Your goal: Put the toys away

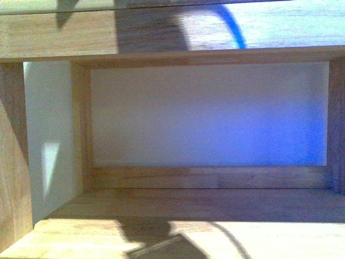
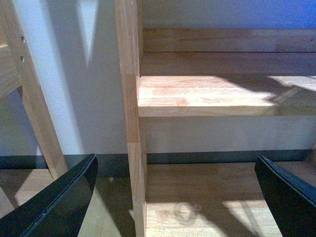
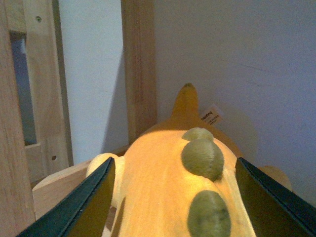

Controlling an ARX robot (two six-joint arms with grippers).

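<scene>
Front view shows a wooden shelf unit (image 1: 205,54) with one open compartment (image 1: 210,116), white-backed and holding nothing visible; neither arm appears, only shadows on the boards.

Left side: the left claw (image 2: 177,197) stands wide open with nothing between its dark fingers (image 2: 59,202). Ahead of it rises a wooden upright (image 2: 129,98), and beyond that, slightly to the claw's right, a sunlit shelf board (image 2: 207,94). A grey wall (image 2: 74,89) lies behind.

Right side: the right claw (image 3: 173,197) is spread wide, its fingers (image 3: 81,202) flanking the orange-yellow plush toy (image 3: 158,187). The toy sits directly between the fingers, green bumps (image 3: 202,158) along its back, a paper tag (image 3: 211,114) at its far end. Whether the fingers press the plush cannot be told; they appear beside it rather than clamped. A wooden post (image 3: 138,69) stands ahead of the claw.

Judgement: the step in hand is placing the toy on the upper shelf and letting it go. Next move calls for leaving the toy on the upper shelf and drawing the right claw back. Risk: plush slipping from a shallow grip.
</scene>
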